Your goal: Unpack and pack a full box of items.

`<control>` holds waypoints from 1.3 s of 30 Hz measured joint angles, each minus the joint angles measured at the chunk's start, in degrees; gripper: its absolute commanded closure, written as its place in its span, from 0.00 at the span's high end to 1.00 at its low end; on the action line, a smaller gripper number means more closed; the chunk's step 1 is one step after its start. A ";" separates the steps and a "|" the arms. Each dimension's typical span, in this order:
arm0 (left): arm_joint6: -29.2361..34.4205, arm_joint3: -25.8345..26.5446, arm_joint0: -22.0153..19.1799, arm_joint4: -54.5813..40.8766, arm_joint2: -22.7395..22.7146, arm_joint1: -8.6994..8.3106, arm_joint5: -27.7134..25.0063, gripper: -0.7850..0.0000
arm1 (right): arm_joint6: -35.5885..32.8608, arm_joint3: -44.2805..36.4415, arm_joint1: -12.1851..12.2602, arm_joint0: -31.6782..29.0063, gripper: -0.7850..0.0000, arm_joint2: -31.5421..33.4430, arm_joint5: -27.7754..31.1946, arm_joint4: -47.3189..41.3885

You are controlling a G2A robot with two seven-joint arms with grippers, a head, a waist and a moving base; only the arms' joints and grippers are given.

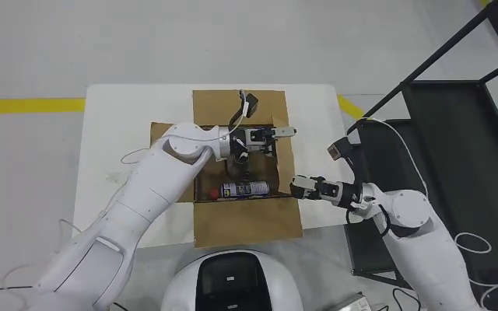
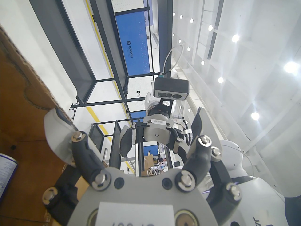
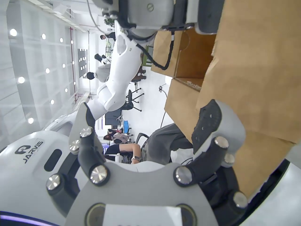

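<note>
Cardboard box (image 1: 204, 206) holds a can (image 1: 245, 188), long axis pointing at my right claw (image 1: 296, 185), nearer than my left claw (image 1: 286, 132); both released, empty.

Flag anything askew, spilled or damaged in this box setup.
Nothing looks spilled or damaged. One oddity: the can lies on its side on the floor of the open box, along the wall nearest the robot, rather than standing upright.

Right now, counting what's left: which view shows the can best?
Top view: the can lies whole inside the box. Left wrist view catches likely one end; right wrist view faces the box's outside.
</note>
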State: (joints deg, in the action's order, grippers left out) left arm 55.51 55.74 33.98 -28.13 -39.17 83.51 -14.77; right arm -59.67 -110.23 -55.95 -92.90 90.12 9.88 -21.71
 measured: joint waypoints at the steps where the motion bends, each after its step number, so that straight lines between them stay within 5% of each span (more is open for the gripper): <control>1: -0.01 0.07 0.00 -0.22 0.13 0.19 0.05 1.00 | -0.89 -0.13 0.05 0.16 1.00 -0.35 -0.25 0.25; 16: 1.96 -7.88 -4.55 -4.36 2.48 4.67 -2.04 1.00 | -2.25 2.72 -0.13 3.94 1.00 -7.65 -3.04 3.17; 39: -7.12 -20.59 -9.51 -4.15 4.29 11.82 -2.56 1.00 | -11.24 -2.91 1.42 -7.53 1.00 4.96 3.67 -5.98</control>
State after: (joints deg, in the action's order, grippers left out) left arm 48.38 35.15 24.47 -32.28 -34.88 95.33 -17.33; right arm -70.92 -113.14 -54.53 -100.42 95.08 13.56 -27.69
